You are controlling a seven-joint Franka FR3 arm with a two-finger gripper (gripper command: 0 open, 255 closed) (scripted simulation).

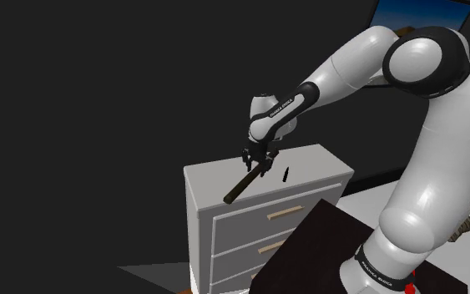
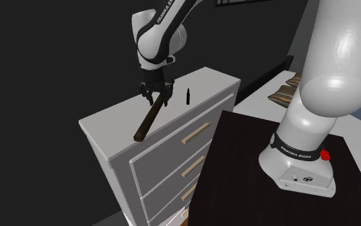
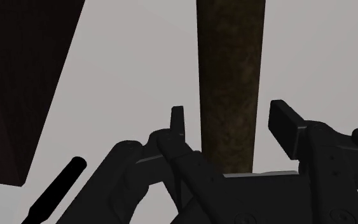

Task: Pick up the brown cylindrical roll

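Note:
A long, thin brown roll [image 1: 241, 189] [image 2: 145, 122] lies on top of a grey dresser [image 1: 316, 164] [image 2: 105, 123], one end reaching the front edge. My black gripper [image 1: 259, 162] [image 2: 155, 98] is low over the roll's far end. In the wrist view the roll [image 3: 229, 70] runs between the fingers of the gripper [image 3: 231, 122]. The gripper is open, with a narrow gap between each finger and the roll.
A small black upright object [image 1: 285, 174] [image 2: 187, 95] [image 3: 55, 191] stands on the dresser top close beside the gripper. The dark stand top [image 1: 308, 250] [image 2: 249, 154] abuts the dresser's drawers. A striped cushion [image 2: 286, 91] lies beyond the stand.

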